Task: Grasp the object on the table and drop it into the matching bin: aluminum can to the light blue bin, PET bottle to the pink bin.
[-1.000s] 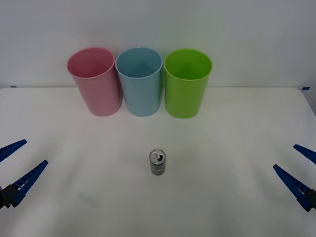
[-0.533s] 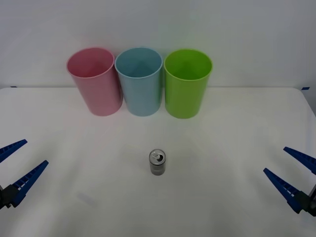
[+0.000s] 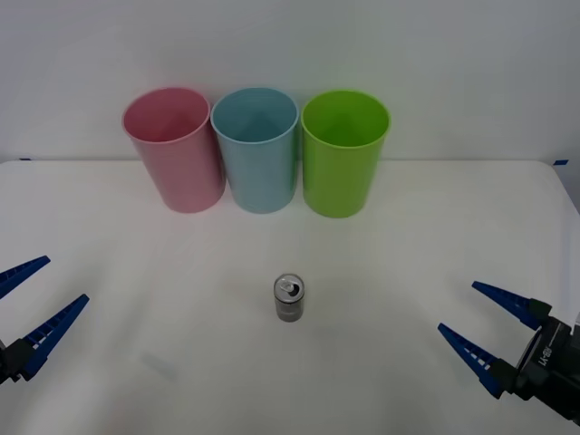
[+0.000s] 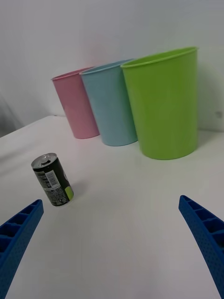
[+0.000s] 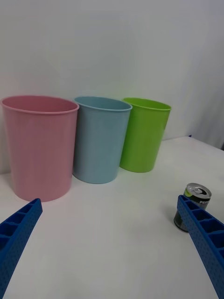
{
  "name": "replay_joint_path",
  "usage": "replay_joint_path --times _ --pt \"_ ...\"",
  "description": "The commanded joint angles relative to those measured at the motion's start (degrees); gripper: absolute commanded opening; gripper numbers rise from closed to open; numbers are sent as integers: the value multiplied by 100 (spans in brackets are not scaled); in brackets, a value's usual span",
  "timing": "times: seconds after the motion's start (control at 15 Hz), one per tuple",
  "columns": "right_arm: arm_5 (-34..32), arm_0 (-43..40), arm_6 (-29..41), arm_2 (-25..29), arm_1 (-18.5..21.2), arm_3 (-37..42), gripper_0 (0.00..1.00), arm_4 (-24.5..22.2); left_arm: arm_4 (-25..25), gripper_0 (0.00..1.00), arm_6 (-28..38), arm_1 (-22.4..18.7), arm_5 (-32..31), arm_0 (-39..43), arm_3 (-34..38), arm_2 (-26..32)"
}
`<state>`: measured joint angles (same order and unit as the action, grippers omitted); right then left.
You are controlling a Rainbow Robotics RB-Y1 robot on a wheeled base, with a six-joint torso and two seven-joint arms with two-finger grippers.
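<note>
White tabletop [image 3: 408, 245] in the front view: the aluminum can [image 3: 289, 298] stands upright mid-table, well short of the light blue bin [image 3: 257, 149] between pink bin [image 3: 175, 148] and green bin [image 3: 343, 151]. The right gripper [image 3: 486, 333], fingers spread, has slid inward toward it, likely starting the approach, while the left gripper [image 3: 32, 304] waits open. Right wrist view adds the can's label [image 4: 52, 180]; the left wrist view catches the can [image 5: 193, 208] behind a finger [image 5: 203, 238].

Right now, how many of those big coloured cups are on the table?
3, in a row at the far side of the table: pink bin on the robot's left, light blue bin in the middle, lime green bin on the right.
</note>
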<state>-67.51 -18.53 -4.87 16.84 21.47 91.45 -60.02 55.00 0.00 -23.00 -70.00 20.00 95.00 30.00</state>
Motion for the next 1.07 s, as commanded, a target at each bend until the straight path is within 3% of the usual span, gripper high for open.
replay_joint_path --times 0.07,0.53,1.07 --pt "36 288 -506 -383 41 -339 100 -10 0 100 0 0 0 0 0 0" --pt "379 860 -1526 -1288 33 -989 100 -1 0 100 0 0 0 0 0 0" --pt "1398 1176 -1737 -2449 15 -1007 100 -1 0 100 0 0 0 0 0 0"
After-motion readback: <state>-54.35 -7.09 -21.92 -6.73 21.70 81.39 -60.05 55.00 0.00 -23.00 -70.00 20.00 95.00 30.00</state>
